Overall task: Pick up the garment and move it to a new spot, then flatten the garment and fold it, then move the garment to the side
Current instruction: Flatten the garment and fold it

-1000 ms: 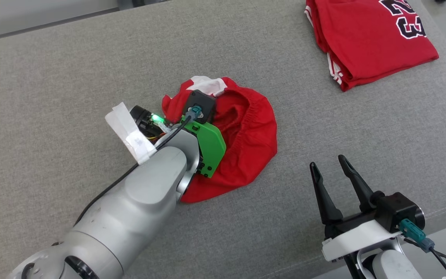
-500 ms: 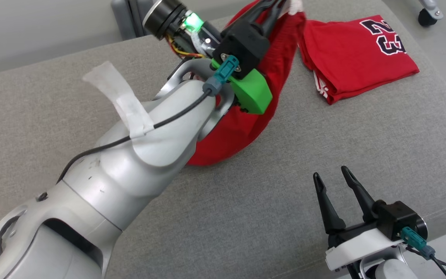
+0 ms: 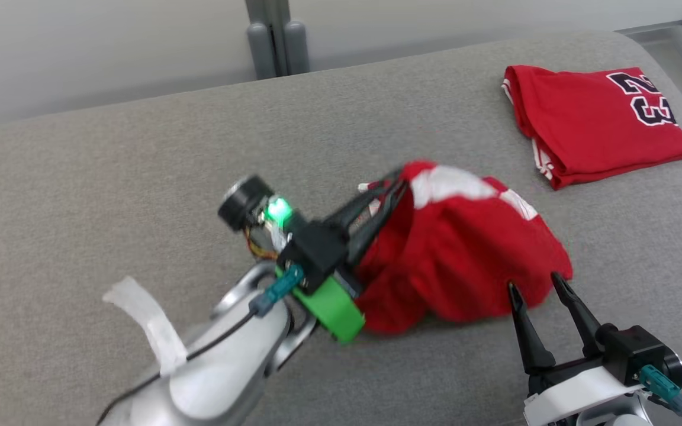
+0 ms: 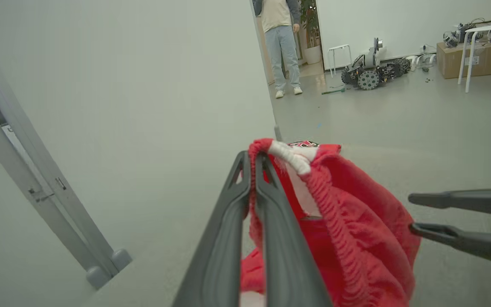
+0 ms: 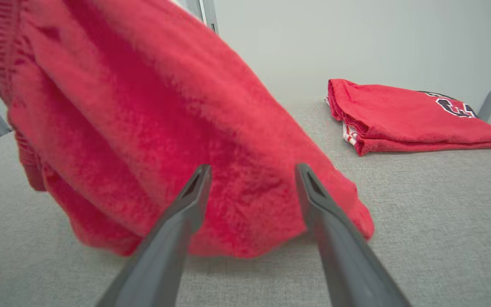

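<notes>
Garment (image 3: 465, 260): we see its elastic hem clamped in the closed left tool (image 3: 397, 184), over the middle of the table (image 3: 110, 177); the right tool (image 3: 533, 282) stands fully open, empty, just beside it.

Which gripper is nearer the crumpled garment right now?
Left. The left gripper is shut on the waistband of the crumpled garment, holding it up. The right gripper sits open beside its lower edge, apparently not touching.

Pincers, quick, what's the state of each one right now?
Left pincer: closed, holding the red garment by its elastic edge.
Right pincer: open, holding nothing.
</notes>
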Controlling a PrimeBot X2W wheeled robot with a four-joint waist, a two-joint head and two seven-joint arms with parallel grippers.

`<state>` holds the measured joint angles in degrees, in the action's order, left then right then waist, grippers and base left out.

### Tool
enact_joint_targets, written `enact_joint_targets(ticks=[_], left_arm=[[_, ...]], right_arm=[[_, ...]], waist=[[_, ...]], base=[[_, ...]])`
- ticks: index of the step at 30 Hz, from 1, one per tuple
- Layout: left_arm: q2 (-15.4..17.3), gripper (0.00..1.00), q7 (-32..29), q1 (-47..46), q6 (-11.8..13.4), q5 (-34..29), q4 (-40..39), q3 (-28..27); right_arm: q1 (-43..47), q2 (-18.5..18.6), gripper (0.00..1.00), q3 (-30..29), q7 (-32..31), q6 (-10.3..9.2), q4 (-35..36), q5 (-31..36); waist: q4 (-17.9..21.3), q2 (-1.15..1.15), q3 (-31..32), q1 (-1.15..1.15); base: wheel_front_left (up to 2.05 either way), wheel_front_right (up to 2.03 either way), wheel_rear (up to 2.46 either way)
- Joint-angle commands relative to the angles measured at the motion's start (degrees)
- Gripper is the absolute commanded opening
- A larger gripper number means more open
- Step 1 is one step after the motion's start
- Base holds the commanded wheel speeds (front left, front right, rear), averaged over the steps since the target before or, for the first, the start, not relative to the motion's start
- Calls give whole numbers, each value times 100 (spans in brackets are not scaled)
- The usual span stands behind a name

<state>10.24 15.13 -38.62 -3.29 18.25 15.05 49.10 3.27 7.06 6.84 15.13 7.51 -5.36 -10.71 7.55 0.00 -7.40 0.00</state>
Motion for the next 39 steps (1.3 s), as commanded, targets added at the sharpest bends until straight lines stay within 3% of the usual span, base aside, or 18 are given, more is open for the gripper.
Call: enact_joint_targets(ticks=[1,7,8,9,10,11,16,21,27,31,39], left_arm=[[106,0,-2,339,-90,-4,2,2],[328,0,0,1487,-360,63,557,43],[341,6,0,1581,-369,63,629,2],[320,39,-1,1699,-372,159,688,-80],[305,84,0,1808,-385,182,695,-177],[300,100,-1,1874,-390,182,652,-271],[411,100,0,2483,-384,243,293,-809],[381,100,0,3118,-398,696,-228,-1175],[35,100,-721,3474,-417,2365,-677,-1026],[51,100,-1492,3487,-421,3371,-887,-765],[122,100,-2047,3340,-360,3941,-856,-772]], right_arm=[[44,4,100,-13,0,-4,26,25],[41,56,100,-53,0,-4,31,21],[39,62,100,-63,0,-4,34,22],[50,60,100,-73,0,-4,42,33],[73,69,100,-90,0,-4,47,43],[91,78,100,-107,0,-4,46,40],[166,59,100,-172,0,-4,74,45],[234,13,100,-193,0,-4,83,40],[136,-23,100,-118,0,-4,75,32],[98,6,100,-135,0,-4,86,7],[16,-6,100,-171,0,-4,103,31]], waist=[[-293,0,-36,0],[-462,0,-56,0],[-481,0,-47,0],[-499,0,-32,0],[-523,0,-8,0],[-545,0,15,0],[-638,0,152,0],[-744,0,212,0],[-731,0,134,0],[-683,0,23,0],[-551,0,-120,0]], base=[[0,0,0],[0,0,0],[0,0,0],[0,0,0],[0,0,0],[0,0,0],[0,0,0],[0,0,0],[0,0,0],[0,0,0],[0,0,0]])
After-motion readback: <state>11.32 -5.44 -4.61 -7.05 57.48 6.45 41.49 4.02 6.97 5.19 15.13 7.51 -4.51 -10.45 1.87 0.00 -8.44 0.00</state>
